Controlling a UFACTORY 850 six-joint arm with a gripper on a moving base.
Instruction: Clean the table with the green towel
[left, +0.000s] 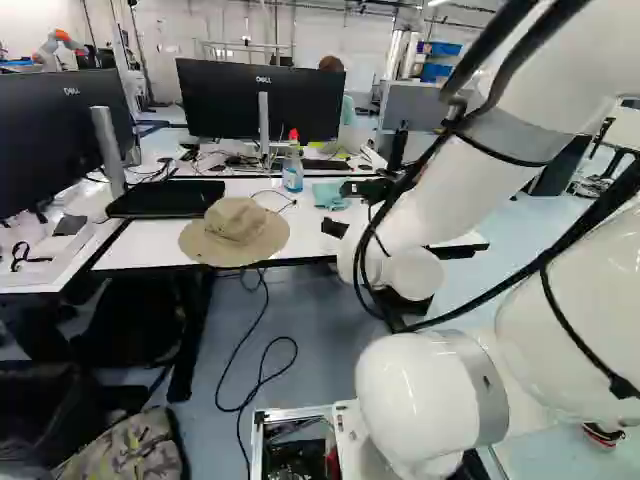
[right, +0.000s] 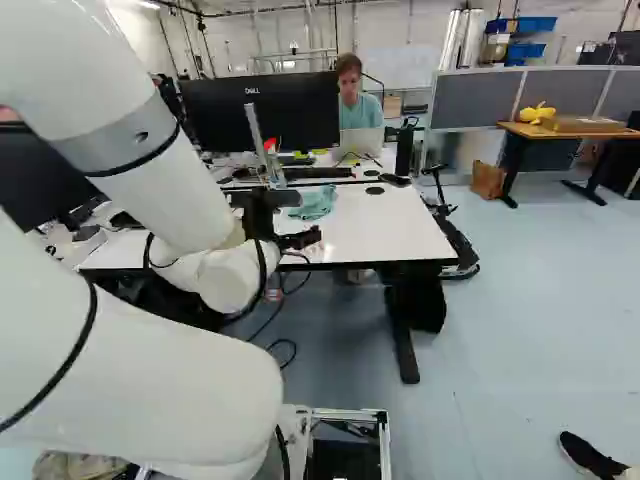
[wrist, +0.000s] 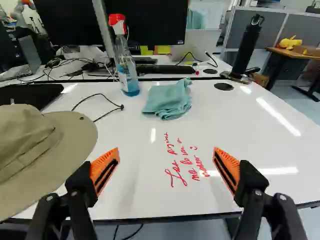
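Note:
My gripper (left: 343, 209) reaches over the near edge of the white table (left: 150, 243) in the left base view. In the wrist view the gripper (wrist: 166, 159) stands open, its orange-padded fingers wide apart with nothing held between them. The green towel (wrist: 169, 100) lies crumpled on the tabletop (wrist: 250, 130), farther ahead of the fingers and apart from them. Red handwriting (wrist: 186, 162) marks the table between the gripper and the towel.
A spray bottle (wrist: 127, 67) with a red head stands beside the towel. A beige hat (left: 236, 230) lies near the table's front edge, with a black laptop (left: 165, 198) behind it. Monitors (left: 262, 100), cables and a black bottle (wrist: 248, 47) stand farther back.

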